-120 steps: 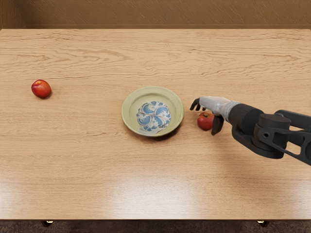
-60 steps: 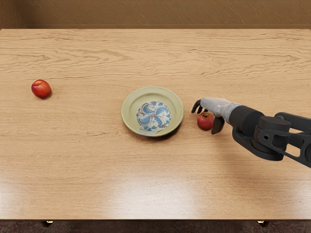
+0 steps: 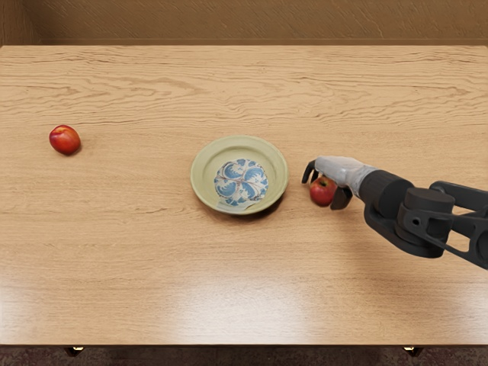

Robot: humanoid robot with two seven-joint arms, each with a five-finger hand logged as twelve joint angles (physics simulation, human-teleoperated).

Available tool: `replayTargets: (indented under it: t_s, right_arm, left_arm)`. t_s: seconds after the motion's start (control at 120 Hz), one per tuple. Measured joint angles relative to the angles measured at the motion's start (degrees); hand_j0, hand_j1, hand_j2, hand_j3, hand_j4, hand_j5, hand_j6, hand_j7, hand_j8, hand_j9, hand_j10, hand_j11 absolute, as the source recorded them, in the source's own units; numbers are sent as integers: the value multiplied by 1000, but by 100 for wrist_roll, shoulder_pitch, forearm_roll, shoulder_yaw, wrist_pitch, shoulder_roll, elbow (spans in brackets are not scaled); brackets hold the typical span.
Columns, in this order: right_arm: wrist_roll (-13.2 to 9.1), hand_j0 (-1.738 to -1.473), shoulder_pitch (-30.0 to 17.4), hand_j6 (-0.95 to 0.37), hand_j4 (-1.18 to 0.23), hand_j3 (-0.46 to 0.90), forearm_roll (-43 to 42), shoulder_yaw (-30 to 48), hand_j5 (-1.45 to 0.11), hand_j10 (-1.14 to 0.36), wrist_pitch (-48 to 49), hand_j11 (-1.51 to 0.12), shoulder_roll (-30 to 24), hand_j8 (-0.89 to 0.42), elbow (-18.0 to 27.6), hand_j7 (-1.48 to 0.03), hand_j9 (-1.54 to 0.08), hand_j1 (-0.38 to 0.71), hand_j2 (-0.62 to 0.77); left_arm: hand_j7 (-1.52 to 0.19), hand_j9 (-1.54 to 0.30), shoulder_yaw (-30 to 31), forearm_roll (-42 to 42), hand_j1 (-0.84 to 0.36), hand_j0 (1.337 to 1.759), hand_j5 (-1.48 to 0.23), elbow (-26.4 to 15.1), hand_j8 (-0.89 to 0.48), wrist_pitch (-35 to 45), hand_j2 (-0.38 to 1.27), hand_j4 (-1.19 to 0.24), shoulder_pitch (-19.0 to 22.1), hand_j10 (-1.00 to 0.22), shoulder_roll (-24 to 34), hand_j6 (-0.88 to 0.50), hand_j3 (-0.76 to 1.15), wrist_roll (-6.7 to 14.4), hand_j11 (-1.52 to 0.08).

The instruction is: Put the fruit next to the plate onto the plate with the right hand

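Note:
A small red apple [image 3: 321, 191] lies on the table just right of the green plate [image 3: 203, 158] with a blue flower pattern. My right hand [image 3: 323, 181] comes in from the right and sits over the apple. Its dark fingers curve down on the apple's far and left side, and the thumb reaches down on its right side. The fingers are curled around the fruit, but a firm grasp is not clear, and the apple still rests on the wood. The left arm does not show.
A second red fruit [image 3: 65, 139] lies far off at the table's left. The wooden table [image 3: 244, 282] stretches wide in front of the plate and behind it.
The right hand has sunk a little and its fingers have curled closer around the apple. The apple and plate have not moved.

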Motion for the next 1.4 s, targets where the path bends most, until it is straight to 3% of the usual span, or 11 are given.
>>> replayTargets:
  t_s: [0.275,0.467,0.733,1.125,1.4]
  right_arm:
    - [-2,-1654,-58,-397,-524,-1,-31,4,-628,-512,-10,-648,-3,-401,-2,-650,-649,240,-102]
    - [-10,-1645,-62,-367,-550,0,-32,13,-734,-548,12,-738,-4,-350,1,-717,-739,319,50]
    - [-1,-1653,-65,-488,-614,0,18,183,-804,-613,6,-805,-19,-439,-20,-798,-805,274,245]
    - [-1,-1656,24,-490,-628,0,30,609,-833,-627,31,-834,20,-443,-34,-823,-834,247,210]
    - [1,-1657,110,-481,-626,1,37,918,-839,-623,38,-845,345,-428,-24,-825,-844,251,222]
  left_arm:
    - [0,0,-1,1,349,1658,0,0,0,-2,0,0,0,0,0,0,0,0,0]
    - [0,0,-2,1,349,1658,0,0,0,-1,0,0,0,0,0,0,0,-1,0]
    - [0,0,0,0,349,1658,0,0,0,-1,0,0,0,0,0,0,0,0,0]
    - [0,0,0,0,349,1658,0,0,0,-1,0,0,0,0,0,0,0,0,0]
    - [0,0,0,0,349,1658,0,0,0,2,0,0,0,0,0,0,0,0,0]
